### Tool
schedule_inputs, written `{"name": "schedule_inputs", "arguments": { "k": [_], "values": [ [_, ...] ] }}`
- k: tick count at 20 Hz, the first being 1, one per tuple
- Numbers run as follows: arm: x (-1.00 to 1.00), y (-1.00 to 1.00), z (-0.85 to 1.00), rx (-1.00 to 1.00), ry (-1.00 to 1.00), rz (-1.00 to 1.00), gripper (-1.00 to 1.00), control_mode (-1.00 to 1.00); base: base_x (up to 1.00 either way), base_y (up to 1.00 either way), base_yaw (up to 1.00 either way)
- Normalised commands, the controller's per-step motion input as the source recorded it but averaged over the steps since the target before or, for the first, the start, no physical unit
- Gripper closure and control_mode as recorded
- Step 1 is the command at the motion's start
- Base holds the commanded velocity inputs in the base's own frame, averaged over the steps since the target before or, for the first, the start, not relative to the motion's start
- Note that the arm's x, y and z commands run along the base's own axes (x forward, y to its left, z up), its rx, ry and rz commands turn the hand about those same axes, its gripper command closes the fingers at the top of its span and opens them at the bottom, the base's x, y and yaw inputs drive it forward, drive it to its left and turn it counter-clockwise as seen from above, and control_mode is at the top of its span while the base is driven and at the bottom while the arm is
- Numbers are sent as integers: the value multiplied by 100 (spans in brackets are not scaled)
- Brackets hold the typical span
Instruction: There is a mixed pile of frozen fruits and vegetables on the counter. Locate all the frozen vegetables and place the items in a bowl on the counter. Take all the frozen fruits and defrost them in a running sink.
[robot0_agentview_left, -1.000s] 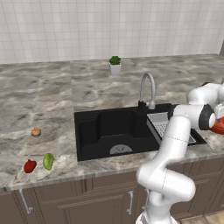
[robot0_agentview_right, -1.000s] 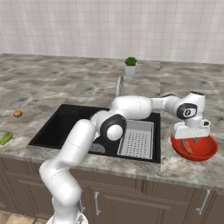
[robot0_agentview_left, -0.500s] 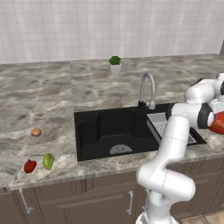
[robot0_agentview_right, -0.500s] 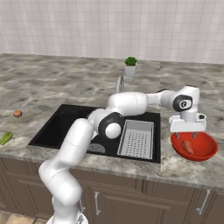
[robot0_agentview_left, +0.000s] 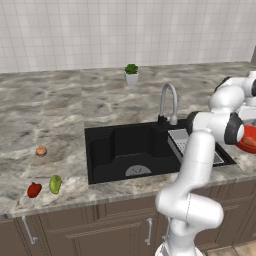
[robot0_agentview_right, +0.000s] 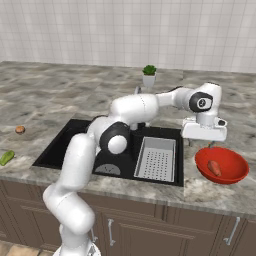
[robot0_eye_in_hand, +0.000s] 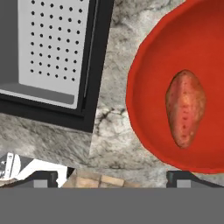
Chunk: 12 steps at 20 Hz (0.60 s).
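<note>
Your orange-red vegetable piece (robot0_eye_in_hand: 185, 108) is elongated, tapered at both ends, with a mottled, faintly dotted skin. It lies alone inside the red bowl (robot0_agentview_right: 235, 172), which is wide, shallow and glossy and sits on the marble counter (robot0_agentview_right: 60, 95) just right of the sink (robot0_agentview_right: 75, 147).

The gripper (robot0_agentview_right: 202, 131) hangs above the bowl's left rim with its jaws spread wide and nothing between them. In the hand view you see the two dark fingertips (robot0_eye_in_hand: 46, 177) far apart, clear of the piece.

The sink is a deep black basin with a round drain and a curved steel faucet (robot0_agentview_left: 169, 102). A grey perforated rack (robot0_agentview_right: 157, 157) sits in its right side. No food piece is visible in the basin.

Count on the counter left of the sink: one brown ball (robot0_agentview_left: 41, 150), one glossy red piece (robot0_agentview_left: 34, 190), one yellow-green fruit (robot0_agentview_left: 55, 184). The red piece and the fruit lie just beside each other near the front edge; the ball is apart from them, farther back. One small potted plant (robot0_agentview_left: 131, 74) stands behind the faucet.
</note>
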Motion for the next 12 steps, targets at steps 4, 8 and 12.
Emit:
{"name": "schedule_inputs", "arguments": {
  "k": [4, 8, 12],
  "values": [
    [-47, 86, 2, -1, -10, 0, -100, -100, 0, 0, 0],
    [-46, 95, 0, -3, -11, 0, -100, -100, 0, 0, 0],
    [-29, 87, 0, -1, -14, 0, -100, -100, 0, 0, 0]
  ]
}}
